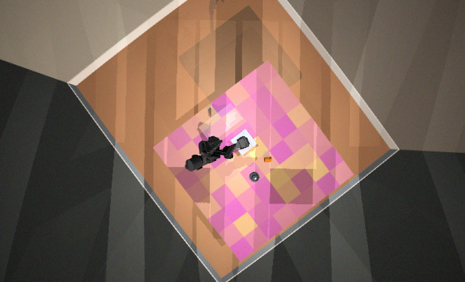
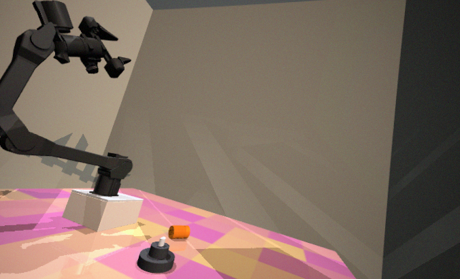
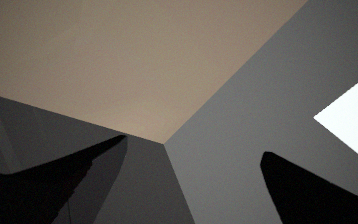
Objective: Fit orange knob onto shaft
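End effector: raised, fingers apart, nothing held. Orange knob: lying on its side on the desk, near the dark round pedestal. Shaft: upright, uncovered.

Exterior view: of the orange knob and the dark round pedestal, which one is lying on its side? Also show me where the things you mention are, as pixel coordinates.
The orange cylindrical knob (image 1: 267,159) (image 2: 179,232): its round end faces sideways, whereas the dark stepped pedestal (image 1: 251,179) (image 2: 155,261) sits flat, its shaft pointing up.
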Controlling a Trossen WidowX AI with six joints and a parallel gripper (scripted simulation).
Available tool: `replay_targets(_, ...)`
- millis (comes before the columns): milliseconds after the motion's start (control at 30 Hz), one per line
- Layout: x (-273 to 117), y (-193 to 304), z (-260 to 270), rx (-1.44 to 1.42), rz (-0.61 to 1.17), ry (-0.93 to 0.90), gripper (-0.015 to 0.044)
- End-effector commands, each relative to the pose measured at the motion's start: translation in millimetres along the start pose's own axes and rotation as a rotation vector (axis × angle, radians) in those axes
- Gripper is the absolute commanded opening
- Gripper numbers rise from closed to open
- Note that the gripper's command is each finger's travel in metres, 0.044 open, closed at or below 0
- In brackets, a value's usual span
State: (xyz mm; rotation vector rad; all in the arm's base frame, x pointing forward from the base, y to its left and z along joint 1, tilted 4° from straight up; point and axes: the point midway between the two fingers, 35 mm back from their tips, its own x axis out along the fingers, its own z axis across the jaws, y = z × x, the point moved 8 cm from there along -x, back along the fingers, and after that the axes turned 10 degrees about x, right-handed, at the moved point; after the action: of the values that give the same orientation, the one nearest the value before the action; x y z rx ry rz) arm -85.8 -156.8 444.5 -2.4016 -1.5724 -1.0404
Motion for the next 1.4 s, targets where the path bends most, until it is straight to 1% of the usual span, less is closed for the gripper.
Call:
replay_targets(0,3,-1,1,0.015,0.001,-0.009,0.0426)
replay_targets(33,12,-2,3,0.060,0.007,-0.036,0.0440)
replay_targets(167,79,-8,28,0.412,0.096,-0.233,0.0440)
replay_targets(267,108,-8,45,0.584,0.169,-0.317,0.0440)
replay_targets(367,139,-5,69,0.797,0.280,-0.401,0.0440)
replay_targets(500,170,1,100,1.044,0.440,-0.475,0.0440)
replay_targets(733,205,16,154,1.405,0.742,-0.522,0.0440)
replay_targets(900,222,30,196,1.652,1.006,-0.496,0.0440)
replay_targets(1067,230,46,240,1.872,1.296,-0.407,0.0440)
replay_targets(1233,229,63,283,2.057,1.605,-0.247,0.0440)
replay_targets(1367,224,76,317,2.171,1.860,-0.058,0.0440)
